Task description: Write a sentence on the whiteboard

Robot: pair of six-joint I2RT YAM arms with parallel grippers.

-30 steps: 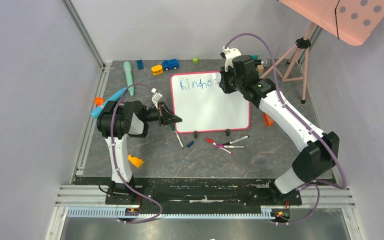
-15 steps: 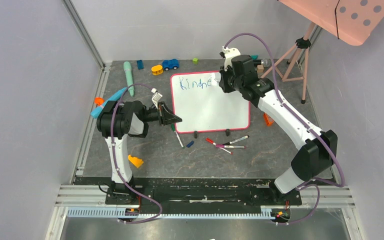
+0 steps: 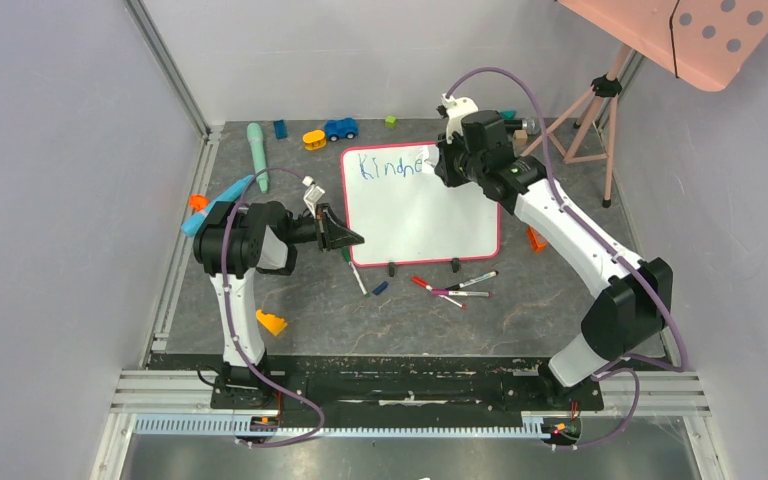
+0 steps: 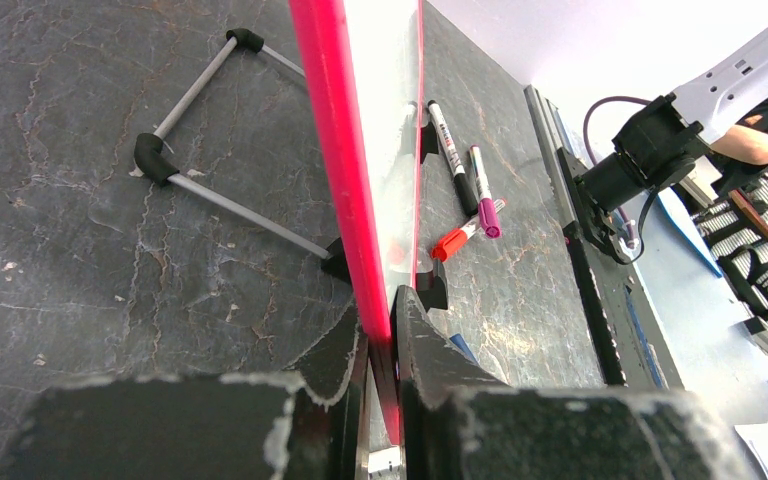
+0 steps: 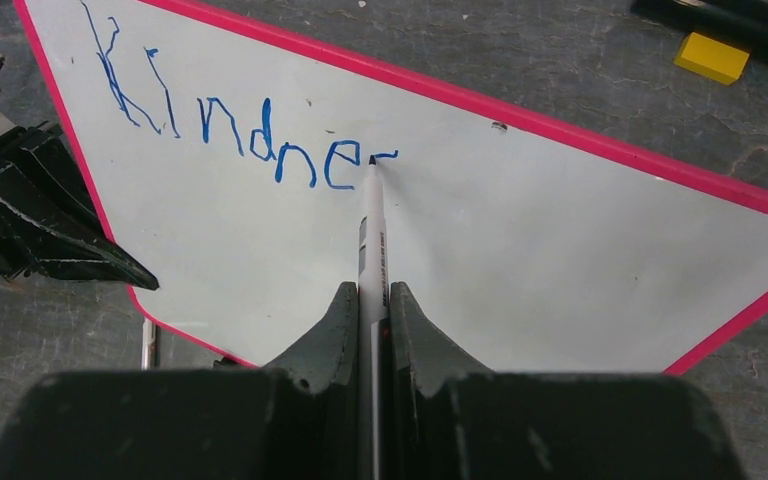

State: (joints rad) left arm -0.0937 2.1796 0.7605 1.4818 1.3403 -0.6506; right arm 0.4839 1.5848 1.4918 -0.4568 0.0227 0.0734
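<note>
Pink-red plastic frames the whiteboard (image 3: 420, 215), which stands tilted near the middle of the dark desk (image 3: 520, 320), a little toward 12 o'clock. The left gripper (image 4: 392, 310) is closed narrow on this frame, at about 8 o'clock of the board, with one finger on each face of the edge. The right gripper (image 5: 368, 300) is closed tight on a thin marker (image 5: 372, 235), which points forward from between its fingers. The black tip of the marker touches the white surface just after the last blue letter. The sentence (image 5: 260, 140) is not complete: only "Kindne" and the beginning of one more stroke are there, in blue, along the upper edge near the 11 o'clock corner of the board. Some loose markers (image 3: 455, 287) lie on the desk at 6 o'clock of the board, close to its black feet. A blue toy car (image 3: 340, 128) is at about 11 o'clock, apart from the board.
</note>
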